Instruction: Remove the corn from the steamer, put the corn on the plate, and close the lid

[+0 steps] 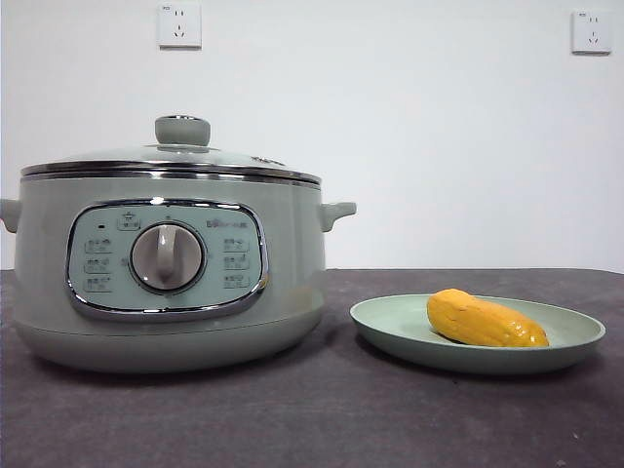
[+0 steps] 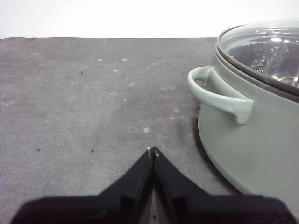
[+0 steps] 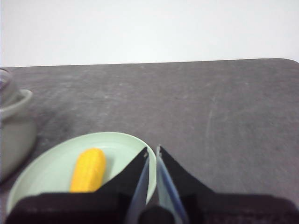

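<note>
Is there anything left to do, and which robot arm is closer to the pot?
Nothing seems left: the corn lies on the plate and the lid sits on the steamer. The left gripper, beside the steamer's handle, is closer.

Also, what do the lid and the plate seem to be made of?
The lid: clear glass, it seems, since the pot's inside shows through it in the left wrist view; shiny chrome-like rim, matte pale green knob. The plate: probably plastic or glazed ceramic, smooth pale green with a soft sheen; I cannot tell which.
</note>
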Controlling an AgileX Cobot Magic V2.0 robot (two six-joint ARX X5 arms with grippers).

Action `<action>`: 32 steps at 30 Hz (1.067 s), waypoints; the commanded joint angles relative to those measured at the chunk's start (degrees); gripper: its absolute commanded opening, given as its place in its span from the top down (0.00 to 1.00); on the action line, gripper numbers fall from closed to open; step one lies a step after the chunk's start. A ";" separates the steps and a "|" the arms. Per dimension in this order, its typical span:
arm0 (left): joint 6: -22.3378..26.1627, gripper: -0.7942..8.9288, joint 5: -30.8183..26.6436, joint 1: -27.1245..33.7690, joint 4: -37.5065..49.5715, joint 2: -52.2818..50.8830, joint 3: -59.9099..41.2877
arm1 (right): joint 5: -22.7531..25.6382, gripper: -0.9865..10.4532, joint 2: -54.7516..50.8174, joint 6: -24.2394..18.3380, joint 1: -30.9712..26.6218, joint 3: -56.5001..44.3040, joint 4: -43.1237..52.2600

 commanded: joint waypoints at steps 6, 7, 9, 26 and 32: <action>-0.35 0.92 -0.13 0.17 0.33 -0.17 -0.90 | -0.13 0.89 -3.74 -0.33 -2.34 -5.49 0.44; -0.35 0.92 -0.13 0.17 0.33 -0.17 -0.90 | -0.24 0.89 -3.72 -0.28 -2.32 -5.90 -0.13; -0.35 0.92 -0.13 0.17 0.33 -0.17 -0.90 | -0.28 0.89 -3.72 -0.26 -2.32 -5.90 -2.01; -0.35 0.92 -0.13 0.17 0.33 -0.17 -0.90 | 0.11 0.89 -3.39 1.66 -2.21 -5.88 -2.47; -0.35 0.92 -0.13 0.17 0.33 -0.17 -0.90 | 0.11 0.89 -3.39 1.66 -2.21 -5.88 -2.49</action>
